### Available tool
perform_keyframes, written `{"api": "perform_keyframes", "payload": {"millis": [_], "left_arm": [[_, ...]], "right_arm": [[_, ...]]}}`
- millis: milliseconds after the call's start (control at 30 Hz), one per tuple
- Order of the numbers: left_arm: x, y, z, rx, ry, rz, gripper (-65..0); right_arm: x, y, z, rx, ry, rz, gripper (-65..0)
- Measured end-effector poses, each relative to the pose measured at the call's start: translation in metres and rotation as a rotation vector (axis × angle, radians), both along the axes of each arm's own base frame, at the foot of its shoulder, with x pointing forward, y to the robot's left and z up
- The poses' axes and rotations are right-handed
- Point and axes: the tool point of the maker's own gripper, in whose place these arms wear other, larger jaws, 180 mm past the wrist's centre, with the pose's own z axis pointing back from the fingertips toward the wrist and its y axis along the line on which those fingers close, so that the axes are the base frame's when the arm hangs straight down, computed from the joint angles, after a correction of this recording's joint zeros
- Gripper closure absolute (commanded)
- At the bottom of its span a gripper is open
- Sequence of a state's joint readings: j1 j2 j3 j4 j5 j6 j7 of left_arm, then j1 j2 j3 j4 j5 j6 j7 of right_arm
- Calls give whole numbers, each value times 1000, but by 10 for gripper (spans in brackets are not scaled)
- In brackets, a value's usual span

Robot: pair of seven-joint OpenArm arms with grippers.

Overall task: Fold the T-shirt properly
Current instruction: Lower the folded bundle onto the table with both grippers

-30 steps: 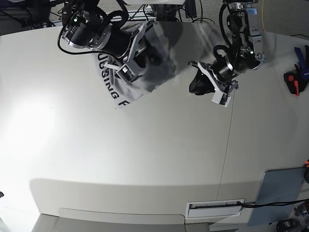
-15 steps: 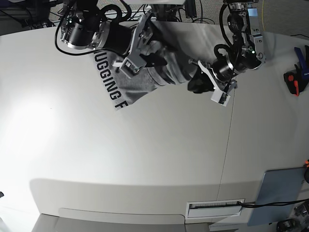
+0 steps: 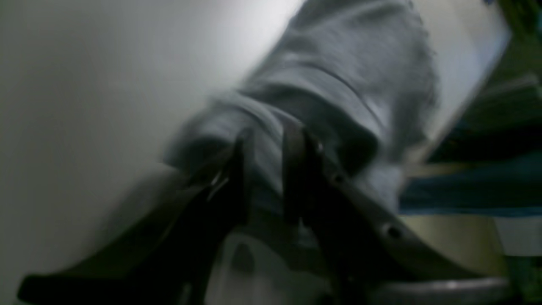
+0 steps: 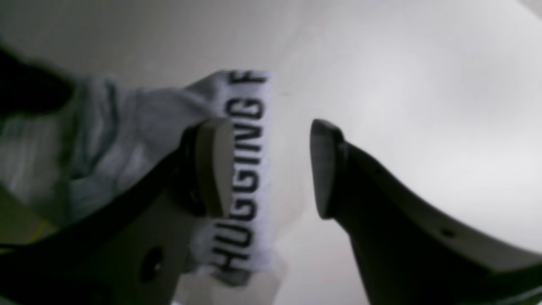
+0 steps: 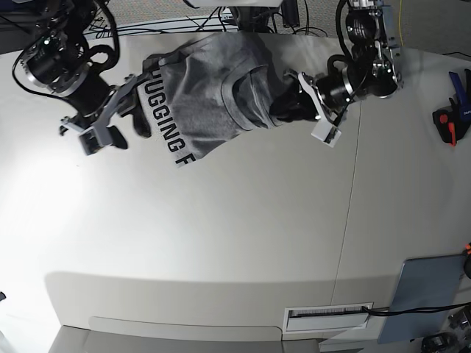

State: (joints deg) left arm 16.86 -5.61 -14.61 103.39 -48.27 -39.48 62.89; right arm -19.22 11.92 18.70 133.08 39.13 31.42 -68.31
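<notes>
Base view: I see bare table (image 5: 221, 243) nearest, then the T-shirt (image 5: 206, 103) bunched at the far edge. My left gripper (image 5: 305, 99) hovers empty above its fabric; my right gripper (image 5: 110, 121) stands apart beside the lettered edge, holding nothing.

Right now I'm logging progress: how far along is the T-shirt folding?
Early to midway. Done: the T-shirt lies bunched and partly doubled over at the table's far edge, lettering showing. In hand: nothing; the left pincer hovers over the grey cloth; the right pincer stands open beside the lettered edge. Left: flatten and fold neatly.
</notes>
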Motion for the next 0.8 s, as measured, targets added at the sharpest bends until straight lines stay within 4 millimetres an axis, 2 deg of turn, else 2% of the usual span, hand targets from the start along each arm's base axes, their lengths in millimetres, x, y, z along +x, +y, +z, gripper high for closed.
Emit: {"api": "perform_keyframes", "payload": {"millis": [67, 167, 233, 300, 467, 600, 700, 800], "left_arm": [[-17, -14, -2, -30, 52, -70, -75], [-46, -43, -8, -24, 114, -225, -51], [-60, -59, -12, -8, 128, -301, -51], [-69, -66, -21, 56, 135, -358, -51], [-64, -58, -50, 250, 100, -345, -51], [-54, -49, -57, 272, 78, -295, -51], [-55, -44, -61, 268, 85, -292, -51], [-56, -40, -62, 277, 87, -296, -51]], "right_arm": [[3, -2, -4, 9, 0, 0, -165], [4, -10, -29, 7, 68, -29, -60], [3, -9, -42, 30, 108, -29, -42], [3, -11, -52, 38, 139, -37, -42], [12, -16, -49, 22, 104, -51, -39], [28, -8, -31, 62, 1, -39, 0], [36, 11, -36, 59, 2, 10, 0], [40, 41, -60, 72, 55, 70, 0]]}}
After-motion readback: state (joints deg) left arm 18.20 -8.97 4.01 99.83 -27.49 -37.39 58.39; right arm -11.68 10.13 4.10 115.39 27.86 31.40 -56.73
